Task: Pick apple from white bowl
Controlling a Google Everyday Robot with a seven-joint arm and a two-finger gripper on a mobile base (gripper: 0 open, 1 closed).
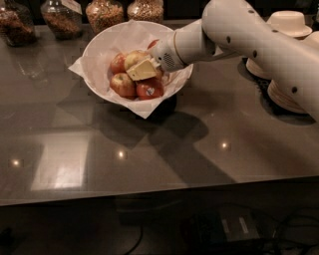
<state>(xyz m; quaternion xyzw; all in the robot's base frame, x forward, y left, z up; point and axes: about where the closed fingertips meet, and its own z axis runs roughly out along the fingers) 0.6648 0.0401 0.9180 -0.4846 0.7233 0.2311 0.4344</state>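
Observation:
The white bowl (99, 50), lined with crinkled white paper, sits on the dark counter at the upper middle. It holds several red-yellow apples: one at the front left (122, 84), one with a sticker at the front right (149, 89), others behind. My gripper (141, 70) reaches in from the right on a white arm (239, 35). Its pale fingers lie over the apples in the bowl's middle, on top of the pile.
Glass jars of grain and nuts (103, 14) stand along the back edge. Stacks of beige disposable bowls (289, 25) stand at the right, partly behind the arm. The dark glossy counter (149, 159) stretches toward the front.

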